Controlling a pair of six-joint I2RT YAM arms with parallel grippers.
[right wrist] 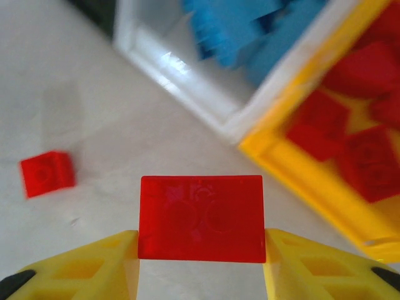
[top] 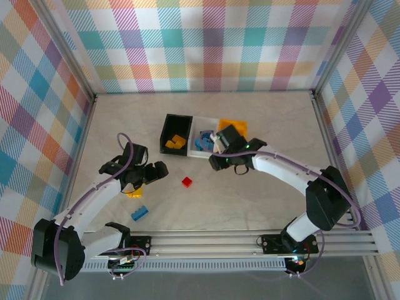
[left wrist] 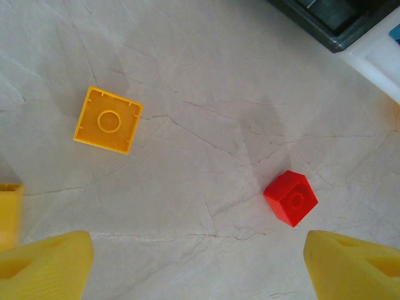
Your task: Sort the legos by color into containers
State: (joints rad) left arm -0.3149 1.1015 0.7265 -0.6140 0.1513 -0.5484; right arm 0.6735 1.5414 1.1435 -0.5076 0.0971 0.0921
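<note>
Brick (right wrist: 200,215), red, prob. light, stiff & slick, sat clenched by its flat sides in right claw (right wrist: 200,250), near yellow bin (right wrist: 294,178); left claw (left wrist: 194,265) released above tabletop (left wrist: 187,75).

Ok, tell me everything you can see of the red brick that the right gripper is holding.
The red brick is glossy plastic, showing a wide rectangular face with faint round marks, slightly blurred. The right gripper pinches it level, its yellow fingers pressing on the two short sides. It hangs above the table, just short of the yellow bin that holds other red bricks. Nothing but the fingers touches it.
</note>
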